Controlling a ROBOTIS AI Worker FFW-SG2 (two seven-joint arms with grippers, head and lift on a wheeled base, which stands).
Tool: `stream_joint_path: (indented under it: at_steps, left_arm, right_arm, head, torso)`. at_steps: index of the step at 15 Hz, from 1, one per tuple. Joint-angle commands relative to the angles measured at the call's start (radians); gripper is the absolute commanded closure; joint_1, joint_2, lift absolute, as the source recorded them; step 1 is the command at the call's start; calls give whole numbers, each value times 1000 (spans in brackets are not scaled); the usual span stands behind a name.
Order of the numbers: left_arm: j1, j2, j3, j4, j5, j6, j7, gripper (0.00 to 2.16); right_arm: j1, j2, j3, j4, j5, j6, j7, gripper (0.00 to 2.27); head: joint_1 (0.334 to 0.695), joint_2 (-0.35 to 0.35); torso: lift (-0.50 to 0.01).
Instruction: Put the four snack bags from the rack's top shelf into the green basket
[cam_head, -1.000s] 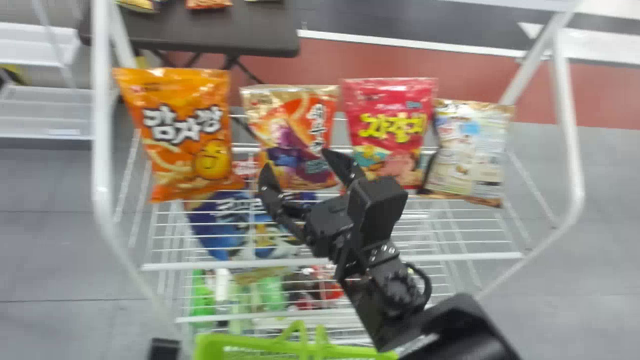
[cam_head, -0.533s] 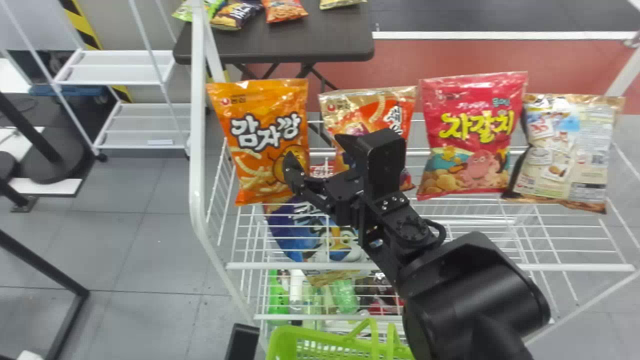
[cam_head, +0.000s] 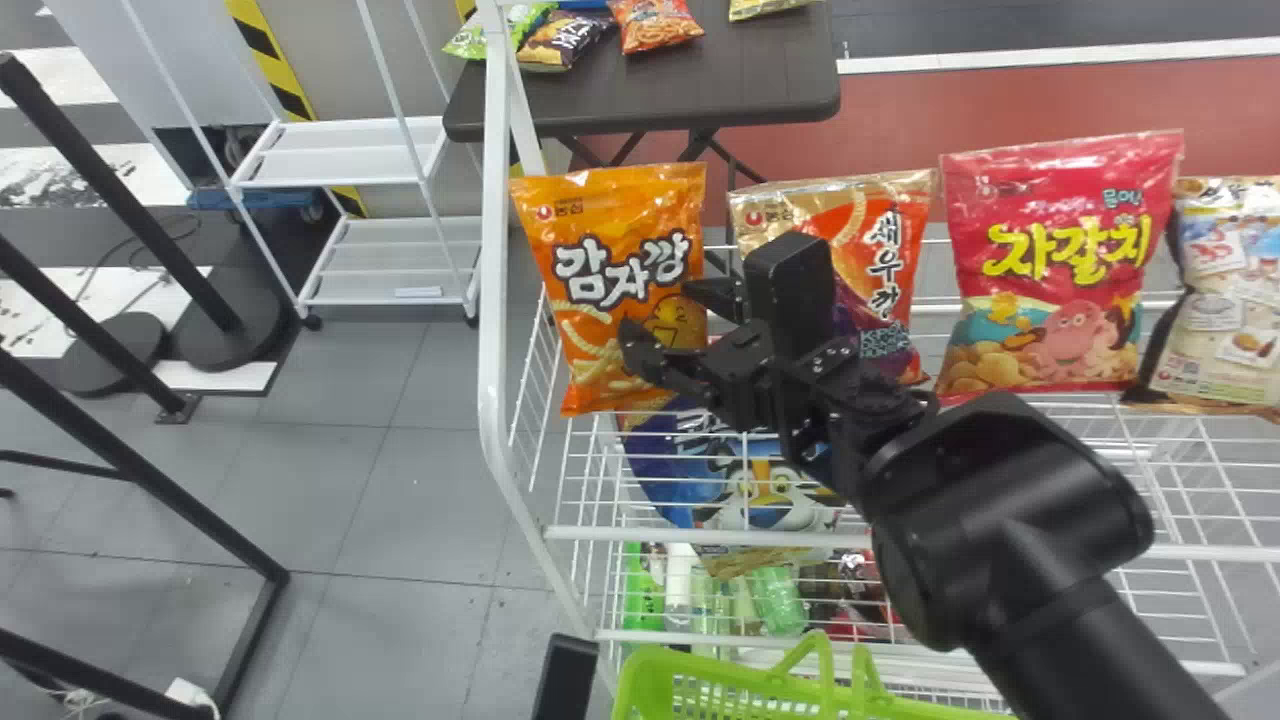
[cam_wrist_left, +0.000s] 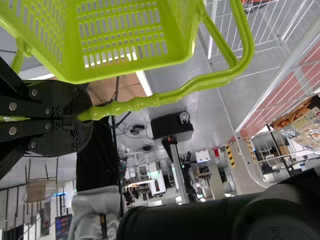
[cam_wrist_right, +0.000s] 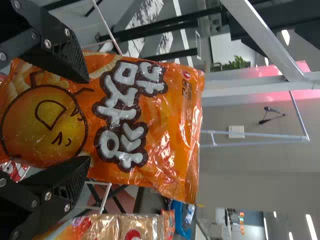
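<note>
Gray floor (cam_head: 430, 500): tiles stretch beneath a white wire rack (cam_head: 493, 330), with a dark worktop (cam_head: 650, 105) of small snacks behind it.
Orange bag (cam_head: 595, 235): stands nearly upright at the left end of the top shelf (cam_head: 700, 537), its long axis running up and down and its front toward the robot.
Right claw (cam_wrist_right: 89, 120): spread apart at the bag's lower half, one finger toward each side edge, the nearer of the two claws for this pickup. No grip is seen on the bag.
Line of approach: in the head view the claw overlaps the bag's lower right part, so most of the bag lies beyond it and a little to its left. Closing would pinch across the width, not along the long axis; a slight shift left would likely center the hold.
Red-and-gold bag (cam_head: 870, 240): stands just right of the orange one, close enough to be nudged by the right-hand finger.
Red bag (cam_head: 1050, 280) and beige bag (cam_head: 1225, 300): complete the row farther right.
Green basket (cam_head: 640, 680): sits low on the robot's side of the rack, ready for the first drop.
Left claw (cam_wrist_left: 87, 118): clamped together on the basket's handle (cam_wrist_left: 130, 104).
</note>
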Motion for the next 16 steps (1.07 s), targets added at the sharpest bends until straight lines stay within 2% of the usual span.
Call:
stream_joint_path:
  at_steps: [1,2,3,5,9,11,13,16]
  left_arm:
    - [-6,0,-1,2,2,0,0,2142]
    - [-9,0,-3,4,2,3,1,2142]
    - [-9,0,-3,5,4,3,1,2142]
    - [-9,0,-3,5,2,3,3,2142]
    - [-8,0,2,4,7,3,0,2142]
    - [-4,2,7,2,10,3,0,2142]
    - [0,0,16,-7,18,3,0,2142]
    - [-1,-6,17,-8,19,0,3,2142]
  right_arm:
    - [-11,1,-1,7,-1,17,39,1453]
    - [-14,1,-1,7,5,17,47,1639]
    - [-19,1,0,7,16,17,62,1932]
    - [-22,1,0,8,17,-10,74,2152]
    - [-16,1,-1,21,37,-63,71,2216]
    - [50,1,-3,-21,56,-72,62,2216]
    - [159,1,-20,-154,95,-17,67,2216]
    - [328,1,-47,-380,74,33,68,2216]
  head:
    - [695,184]
    - [695,191]
    - [695,194]
    - [695,197]
    - [695,200]
    - [695,200]
    - [695,205]
    - [695,219]
  torso:
    - [0]
    - [0]
    - [0]
    - [0]
    - [0]
    - [0]
    - [0]
    - [0]
